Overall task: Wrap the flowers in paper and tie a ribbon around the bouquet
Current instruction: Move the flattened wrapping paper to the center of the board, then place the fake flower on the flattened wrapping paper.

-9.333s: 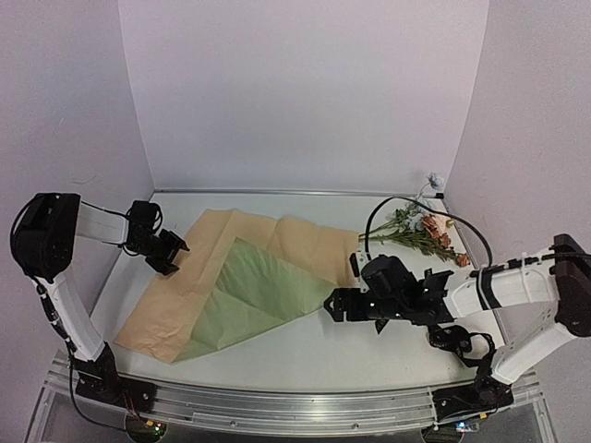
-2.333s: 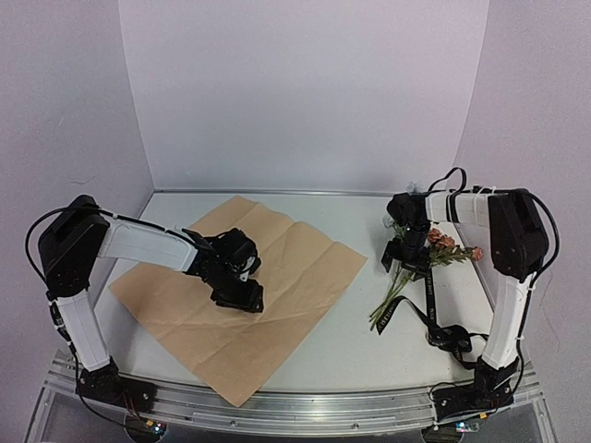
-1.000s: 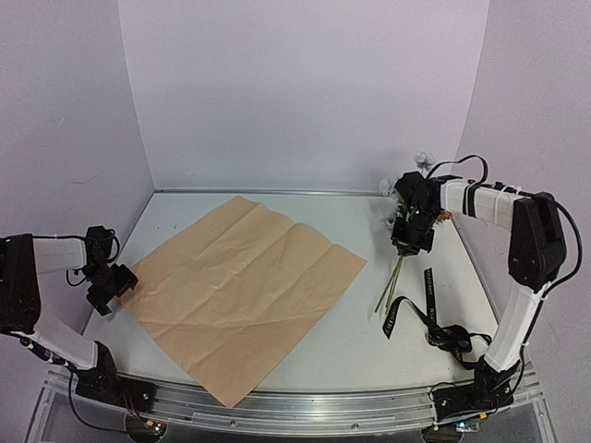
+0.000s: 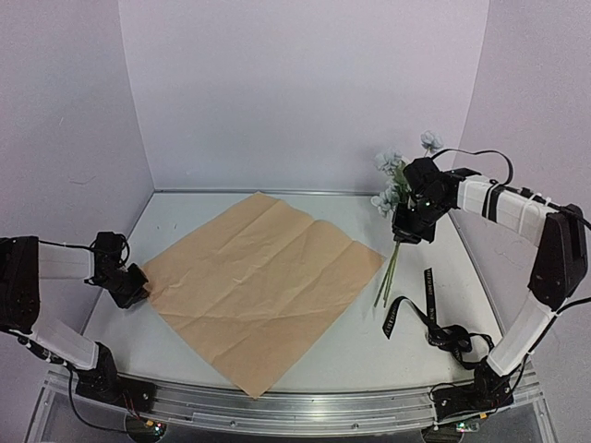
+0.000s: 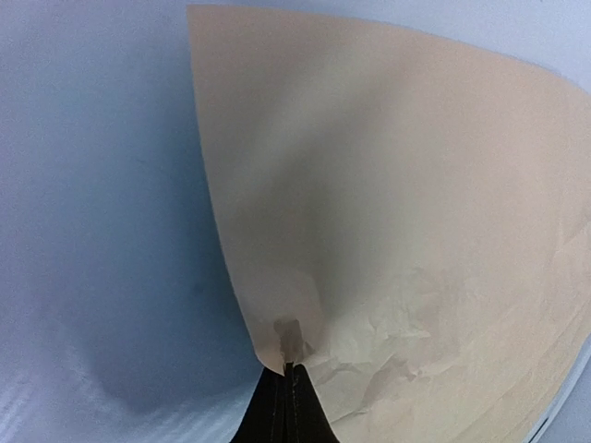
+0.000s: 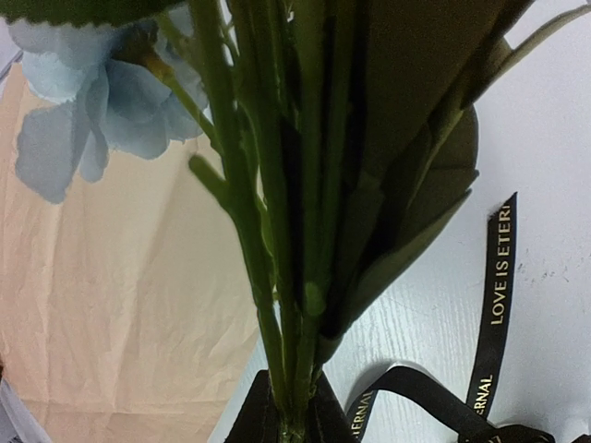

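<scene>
The left tool (image 4: 132, 288) is closed on the leftmost corner of a large, thin sheet of tan kraft paper (image 4: 263, 281), low at the left of the top view. Its wrist view shows the corner pinched between the closed fingertips. The grip probably pins or tugs the sheet, so that it stays spread where the bunch can be laid on it. The paper lies as a flat diamond across the middle of the white table (image 4: 355, 365), and only its tan face shows. It is matte, crossed by straight fold creases, with fine crumpling around the pinched corner.

The right tool (image 4: 406, 227) is clamped on a small bunch of long, thin-stemmed flowers (image 4: 386, 199) in the upper right of the frame, above the paper's right corner. It grips the stems partway down, which likely spares the soft heads. The bunch stands nearly upright, with the blooms raised towards the back wall and the cut ends hanging down beside the sheet. Whether those ends touch the table cannot be told. The stems are smooth, slender and green, with narrow dark leaves. The pale blue petals look thin and ruffled.

A long, narrow black ribbon (image 4: 430, 309) with pale printed lettering lies in loose loops at the lower right of the table. It is near the stem ends and untouched by either tool. It looks flat, limp and slightly glossy.
</scene>
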`<state>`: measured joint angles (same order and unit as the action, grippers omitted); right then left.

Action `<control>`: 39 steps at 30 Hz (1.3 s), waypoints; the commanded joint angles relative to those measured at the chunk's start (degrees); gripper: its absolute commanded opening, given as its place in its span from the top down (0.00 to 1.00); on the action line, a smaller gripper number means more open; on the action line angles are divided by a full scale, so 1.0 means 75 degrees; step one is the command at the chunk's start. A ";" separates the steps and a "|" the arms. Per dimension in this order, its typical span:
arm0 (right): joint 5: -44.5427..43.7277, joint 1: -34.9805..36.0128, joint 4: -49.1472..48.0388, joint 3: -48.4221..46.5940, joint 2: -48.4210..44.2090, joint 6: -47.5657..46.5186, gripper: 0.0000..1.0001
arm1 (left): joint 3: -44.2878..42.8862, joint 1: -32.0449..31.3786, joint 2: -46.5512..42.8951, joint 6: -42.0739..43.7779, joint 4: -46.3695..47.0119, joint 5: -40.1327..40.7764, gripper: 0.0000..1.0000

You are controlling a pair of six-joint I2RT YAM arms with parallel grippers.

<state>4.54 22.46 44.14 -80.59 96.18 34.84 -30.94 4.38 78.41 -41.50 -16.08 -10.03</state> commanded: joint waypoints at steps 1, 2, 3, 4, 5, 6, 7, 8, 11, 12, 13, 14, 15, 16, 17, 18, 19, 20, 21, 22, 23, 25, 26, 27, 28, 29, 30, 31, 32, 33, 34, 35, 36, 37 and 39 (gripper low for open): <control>0.0155 0.0430 -0.0368 -0.0449 0.0213 -0.0311 1.00 | -0.0559 -0.0819 0.0342 0.0303 0.0264 -0.0196 1.00; 0.0198 0.0538 -0.0384 -0.0555 0.0311 -0.0384 1.00 | -0.0604 -0.0962 0.0401 0.0332 0.0287 -0.0225 1.00; 0.0269 0.0638 -0.0403 -0.0678 0.0418 -0.0452 1.00 | -0.0657 -0.1093 0.0444 0.0386 0.0315 -0.0246 1.00; 0.0348 0.0726 -0.0416 -0.0810 0.0534 -0.0521 1.00 | -0.0697 -0.1174 0.0492 0.0457 0.0339 -0.0308 1.00; 0.0428 0.0826 -0.0431 -0.0962 0.0675 -0.0575 1.00 | -0.0731 -0.1220 0.0530 0.0529 0.0362 -0.0410 1.00; 0.0521 0.0916 -0.0436 -0.1132 0.0818 -0.0624 1.00 | -0.0769 -0.1258 0.0574 0.0622 0.0384 -0.0481 1.00; 0.0637 0.1021 -0.0436 -0.1330 0.0981 -0.0672 1.00 | -0.0805 -0.1286 0.0632 0.0730 0.0392 -0.0599 1.00; 0.0736 0.1114 -0.0436 -0.1546 0.1171 -0.0686 1.00 | -0.0871 -0.1326 0.0670 0.0860 0.0370 -0.0689 1.00; 0.0876 0.1406 -0.0436 -0.2136 0.1680 -0.0697 1.00 | -0.1012 -0.1486 0.0780 0.1019 0.0323 -0.0978 1.00; 0.0929 0.1496 -0.0436 -0.2342 0.1855 -0.0680 1.00 | -0.1055 -0.1641 0.0771 0.1059 0.0307 -0.0981 1.00; 0.0978 0.1594 -0.0436 -0.2587 0.2061 -0.0663 1.00 | -0.1092 -0.1756 0.0751 0.1105 0.0271 -0.0956 1.00; 0.1046 0.1679 -0.0436 -0.2778 0.2231 -0.0657 1.00 | -0.1131 -0.1866 0.0722 0.1148 0.0231 -0.0943 1.00; 0.1088 0.1776 -0.0439 -0.2988 0.2406 -0.0667 1.00 | -0.1153 -0.1961 0.0698 0.1189 0.0193 -0.0971 1.00; 0.1136 0.1860 -0.0437 -0.3258 0.2631 -0.0672 1.00 | -0.1200 -0.2032 0.0700 0.1235 0.0151 -0.0991 1.00; 0.1215 0.1949 -0.0437 -0.3459 0.2796 -0.0687 1.00 | -0.1233 -0.2107 0.0728 0.1259 0.0109 -0.1015 1.00; 0.1287 0.2010 -0.0439 -0.3678 0.2978 -0.0696 1.00 | -0.1270 -0.2180 0.0750 0.1291 0.0076 -0.1039 1.00; 0.1316 0.2088 -0.0438 -0.3870 0.3158 -0.0685 1.00 | -0.1300 -0.2254 0.0802 0.1311 0.0068 -0.1077 1.00; 0.1338 0.2136 -0.0433 -0.4058 0.3341 -0.0640 1.00 | -0.1329 -0.2317 0.0834 0.1329 0.0044 -0.1076 1.00; 0.1367 0.2160 -0.0426 -0.4228 0.3512 -0.0579 1.00 | -0.1355 -0.2360 0.0854 0.1346 0.0014 -0.1047 1.00; 0.1421 0.2171 -0.0422 -0.4361 0.3658 -0.0525 1.00 | -0.1378 -0.2375 0.0872 0.1365 -0.0008 -0.1009 1.00; 0.1438 0.2181 -0.0423 -0.4434 0.3779 -0.0495 1.00 | -0.1396 -0.2376 0.0877 0.1363 -0.0054 -0.0949 1.00; 0.1427 0.2187 -0.0415 -0.4569 0.4028 -0.0465 1.00 | -0.1445 -0.2376 0.0905 0.1363 -0.0195 -0.0754 1.00; 0.1457 0.2185 -0.0402 -0.4651 0.4147 -0.0426 1.00 | -0.1468 -0.2375 0.0912 0.1357 -0.0268 -0.0709 1.00; 0.1487 0.2188 -0.0392 -0.4739 0.4273 -0.0378 1.00 | -0.1455 -0.2377 0.0912 0.1322 -0.0274 -0.0698 1.00; 0.1507 0.2200 -0.0386 -0.4814 0.4382 -0.0331 1.00 | -0.1436 -0.2377 0.0903 0.1287 -0.0278 -0.0703 1.00; 0.1490 0.2219 -0.0373 -0.4907 0.4528 -0.0291 1.00 | -0.1421 -0.2376 0.0887 0.1269 -0.0286 -0.0723 1.00; 0.1453 0.2234 -0.0366 -0.4983 0.4625 -0.0245 1.00 | -0.1405 -0.2377 0.0863 0.1263 -0.0301 -0.0734 1.00; 0.1403 0.2256 -0.0360 -0.5050 0.4750 -0.0210 1.00 | -0.1390 -0.2375 0.0847 0.1260 -0.0316 -0.0719 1.00; 0.1350 0.2265 -0.0364 -0.5127 0.4870 -0.0173 1.00 | -0.1384 -0.2374 0.0830 0.1262 -0.0338 -0.0707 1.00; 0.1333 0.2282 -0.0358 -0.5236 0.4993 -0.0146 1.00 | -0.1375 -0.2372 0.0833 0.1268 -0.0355 -0.0690 1.00; 0.1332 0.2293 -0.0355 -0.5373 0.5130 -0.0123 1.00 | -0.1366 -0.2373 0.0841 0.1268 -0.0362 -0.0698 1.00; 0.1329 0.2305 -0.0340 -0.5550 0.5267 -0.0117 1.00 | -0.1351 -0.2376 0.0851 0.1267 -0.0363 -0.0723 1.00; 0.1330 0.2317 -0.0307 -0.5693 0.5421 -0.0134 1.00 | -0.1345 -0.2376 0.0860 0.1261 -0.0370 -0.0733 1.00; 0.1321 0.2330 -0.0269 -0.5808 0.5549 -0.0153 1.00 | -0.1341 -0.2376 0.0869 0.1259 -0.0384 -0.0737 1.00; 0.1240 0.2359 -0.0215 -0.5941 0.5702 -0.0172 1.00 | -0.1348 -0.2377 0.0854 0.1255 -0.0416 -0.0746 1.00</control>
<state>15.47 39.35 42.38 -120.33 136.81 33.44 -39.79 -13.34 84.84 -32.77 -18.09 -16.25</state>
